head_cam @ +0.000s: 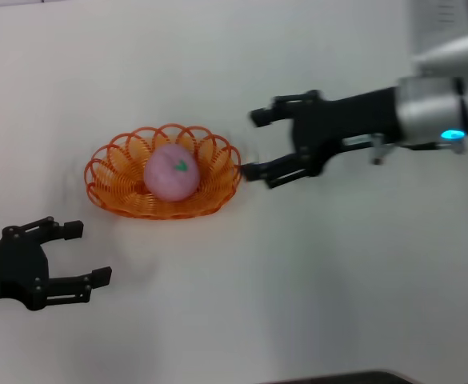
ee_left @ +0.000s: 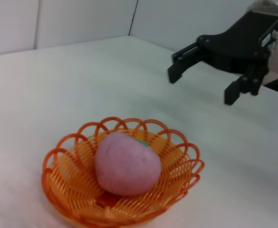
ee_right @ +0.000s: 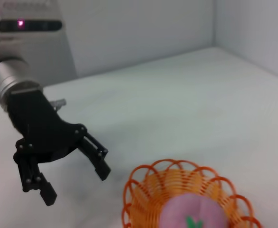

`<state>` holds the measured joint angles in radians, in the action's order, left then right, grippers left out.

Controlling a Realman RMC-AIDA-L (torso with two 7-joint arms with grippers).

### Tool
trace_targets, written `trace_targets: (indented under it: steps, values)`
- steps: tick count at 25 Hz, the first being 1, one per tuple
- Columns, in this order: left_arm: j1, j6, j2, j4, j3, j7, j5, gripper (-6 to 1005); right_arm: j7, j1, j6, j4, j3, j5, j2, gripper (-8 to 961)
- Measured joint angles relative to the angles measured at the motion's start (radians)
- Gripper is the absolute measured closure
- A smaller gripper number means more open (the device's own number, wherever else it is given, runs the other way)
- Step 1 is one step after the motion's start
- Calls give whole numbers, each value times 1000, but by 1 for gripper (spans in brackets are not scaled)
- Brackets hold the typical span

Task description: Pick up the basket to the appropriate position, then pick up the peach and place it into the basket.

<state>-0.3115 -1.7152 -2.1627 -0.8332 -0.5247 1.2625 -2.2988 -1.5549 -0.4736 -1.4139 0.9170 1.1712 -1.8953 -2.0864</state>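
The orange wire-loop basket [head_cam: 114, 180] stands on the white table left of centre. The pink peach [head_cam: 170, 173] with a green leaf mark lies inside it. My right gripper [head_cam: 256, 144] is open and empty, just right of the basket's rim. My left gripper [head_cam: 88, 253] is open and empty, below and left of the basket, apart from it. The left wrist view shows the basket [ee_left: 72, 187], the peach [ee_left: 127, 164] and the right gripper [ee_left: 203, 85] beyond them. The right wrist view shows the basket [ee_right: 143, 190], the peach [ee_right: 191, 213] and the left gripper [ee_right: 77, 180].
The white table [head_cam: 338, 280] spreads all round the basket. Pale walls [ee_left: 81, 19] rise at the table's far edges. A dark edge [head_cam: 338, 378] shows along the near side of the table.
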Motion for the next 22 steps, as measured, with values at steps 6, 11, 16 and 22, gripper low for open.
trace_targets:
  steps: [6,11,16,22]
  values:
    - [-1,-3,1,-1,5,0,2,80,136,87,-60,-6,-139,-1,-2,-2]
    - [0,-4,1,-1,12,0,3,79,213,132,-76,-40,-165,-1,-4,-2]
    - [0,-4,1,2,20,0,3,79,335,170,-116,-139,-240,5,-6,-2]
    - [-1,-1,1,7,24,0,4,79,560,203,-150,-317,-380,24,-3,-2]
